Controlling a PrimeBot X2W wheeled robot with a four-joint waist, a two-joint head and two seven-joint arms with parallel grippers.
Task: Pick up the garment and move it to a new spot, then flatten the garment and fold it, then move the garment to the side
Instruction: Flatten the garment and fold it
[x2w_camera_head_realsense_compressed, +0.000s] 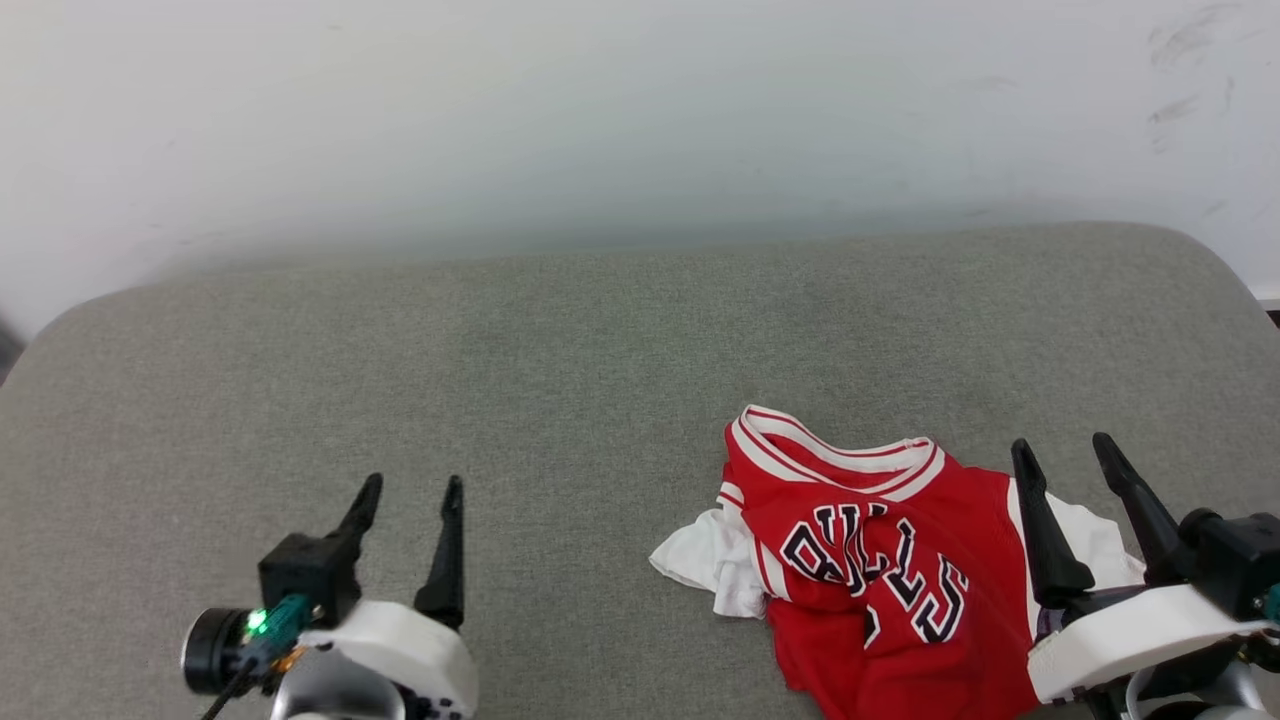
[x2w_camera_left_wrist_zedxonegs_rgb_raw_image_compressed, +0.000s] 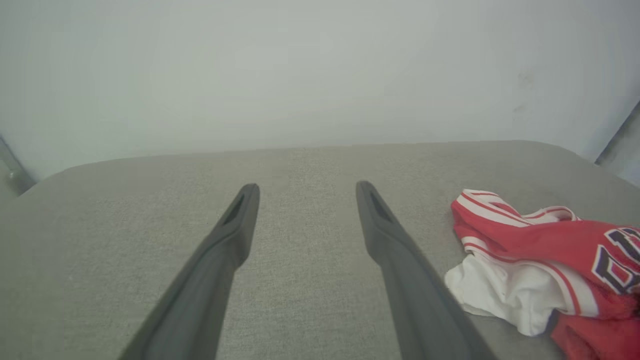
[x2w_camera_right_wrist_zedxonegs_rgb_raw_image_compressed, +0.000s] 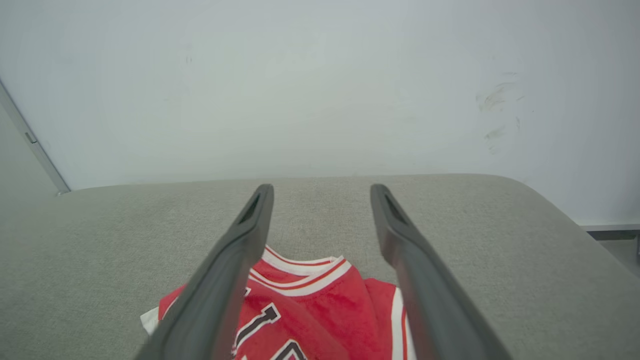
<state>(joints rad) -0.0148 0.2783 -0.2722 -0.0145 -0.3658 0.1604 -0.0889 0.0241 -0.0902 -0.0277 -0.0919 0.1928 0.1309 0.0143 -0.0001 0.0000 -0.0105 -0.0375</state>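
Left gripper (x2w_camera_head_realsense_compressed: 413, 482) hovered with its two long dark fingers spread over the grey fabric-covered surface (x2w_camera_head_realsense_compressed: 560, 350). Right gripper (x2w_camera_head_realsense_compressed: 1061, 442) stood equally parted, holding nothing, above the crumpled bright red jersey shirt (x2w_camera_head_realsense_compressed: 880, 560) with white striped sleeves, which lay at the surface's near right.

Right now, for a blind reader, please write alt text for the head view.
A crumpled red garment with white sleeves lies on a grey padded surface, at the lower right. The open right gripper stands at its right edge; the open left gripper is apart, lower left.
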